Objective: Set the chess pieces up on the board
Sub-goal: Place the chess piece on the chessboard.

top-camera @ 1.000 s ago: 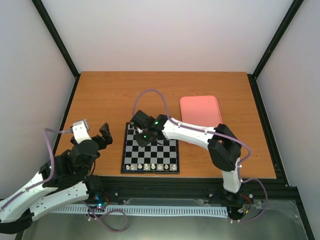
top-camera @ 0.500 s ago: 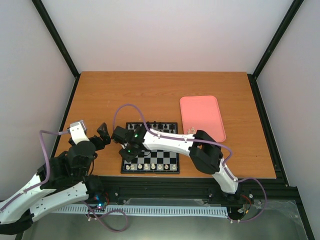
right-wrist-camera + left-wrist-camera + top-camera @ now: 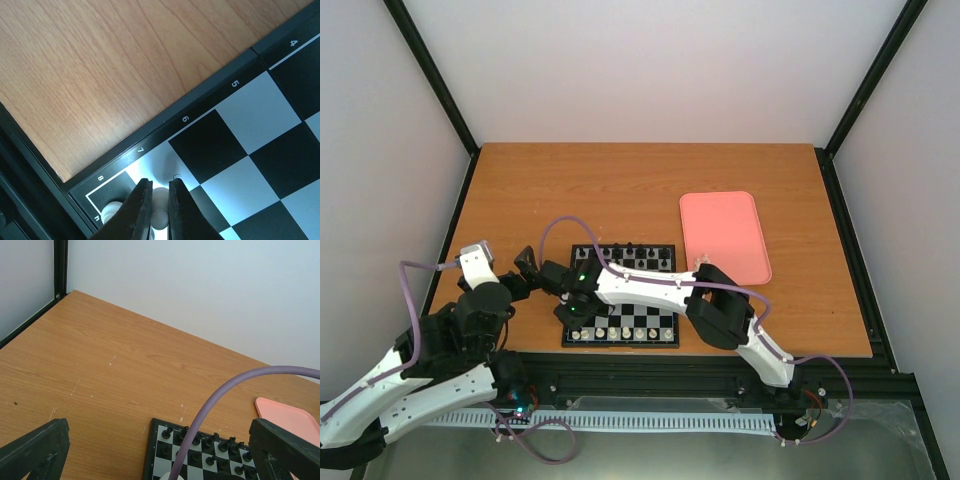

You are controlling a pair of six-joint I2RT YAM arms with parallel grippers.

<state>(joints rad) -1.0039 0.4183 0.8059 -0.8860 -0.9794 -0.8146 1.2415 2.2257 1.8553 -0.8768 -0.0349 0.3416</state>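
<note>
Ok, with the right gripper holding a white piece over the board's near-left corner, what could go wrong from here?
1. The right gripper holds a white piece right beside a neighbour piece on the corner square of the board. Setting it down or opening the fingers could knock that one over.
2. The open left gripper hangs close to the right arm's wrist in the top view. A move by either could bump the other.

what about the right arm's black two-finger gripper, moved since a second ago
Yes: the right gripper slid from near the middle of the left side of the black-and-white checked chessboard to its near-left corner.
</note>
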